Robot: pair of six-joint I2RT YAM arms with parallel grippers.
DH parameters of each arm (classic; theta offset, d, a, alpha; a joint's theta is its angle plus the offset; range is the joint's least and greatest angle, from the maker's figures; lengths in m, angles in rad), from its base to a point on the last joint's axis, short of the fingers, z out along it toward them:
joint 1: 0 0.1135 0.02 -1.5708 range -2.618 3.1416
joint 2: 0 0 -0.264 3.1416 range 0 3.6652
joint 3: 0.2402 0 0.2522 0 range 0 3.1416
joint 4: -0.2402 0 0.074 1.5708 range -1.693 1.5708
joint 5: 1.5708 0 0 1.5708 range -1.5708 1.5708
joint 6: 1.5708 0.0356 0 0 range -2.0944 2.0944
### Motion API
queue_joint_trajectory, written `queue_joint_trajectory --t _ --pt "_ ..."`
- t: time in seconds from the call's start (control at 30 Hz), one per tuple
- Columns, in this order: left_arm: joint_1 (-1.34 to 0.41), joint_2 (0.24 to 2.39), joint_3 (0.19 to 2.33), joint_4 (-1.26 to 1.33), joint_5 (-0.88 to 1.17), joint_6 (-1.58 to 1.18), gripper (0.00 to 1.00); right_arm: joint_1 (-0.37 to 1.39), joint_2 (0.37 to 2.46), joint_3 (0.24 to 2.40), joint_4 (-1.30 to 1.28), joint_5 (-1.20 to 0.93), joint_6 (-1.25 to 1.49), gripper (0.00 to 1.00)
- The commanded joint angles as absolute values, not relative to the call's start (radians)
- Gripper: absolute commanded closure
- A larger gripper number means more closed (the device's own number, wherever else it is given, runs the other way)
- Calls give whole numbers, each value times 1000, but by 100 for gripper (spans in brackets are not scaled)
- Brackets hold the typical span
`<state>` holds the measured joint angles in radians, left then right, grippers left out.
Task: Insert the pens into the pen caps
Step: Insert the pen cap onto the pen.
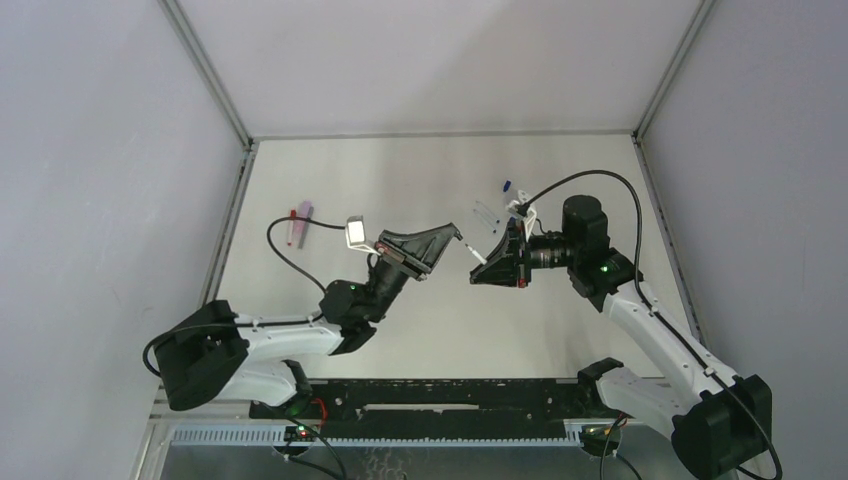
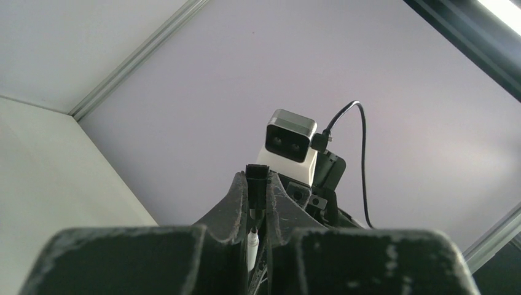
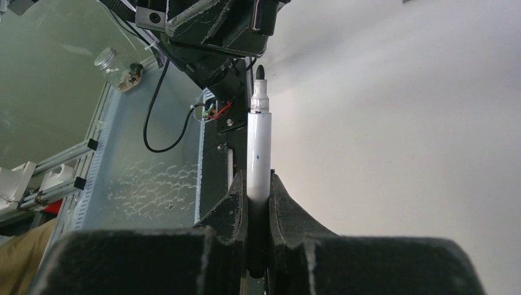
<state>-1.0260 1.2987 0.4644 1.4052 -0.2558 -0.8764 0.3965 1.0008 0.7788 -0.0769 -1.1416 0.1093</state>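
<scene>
Right gripper (image 3: 258, 181) clamped on my white pen (image 3: 258, 141), left gripper (image 2: 257, 181) pinching a dark cap (image 2: 257, 172). Both hover over the table (image 1: 400, 170), its edges well off.

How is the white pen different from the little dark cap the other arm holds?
The white pen is long and pale; the cap is short and dark. The pen sticks far out of the right fingers; the cap barely peeks past the left fingers. Both are pinched between fingers, facing each other.
</scene>
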Motion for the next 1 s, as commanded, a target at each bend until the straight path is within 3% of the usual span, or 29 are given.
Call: queue_joint_trajectory --t 0.0,0.97 --pt "-1034 1310 518 1453 -278 -885 100 411 997 775 -26 -1131 152 100" --pt "-1051 1336 509 1454 -287 -908 100 405 985 774 -9 -1115 192 100"
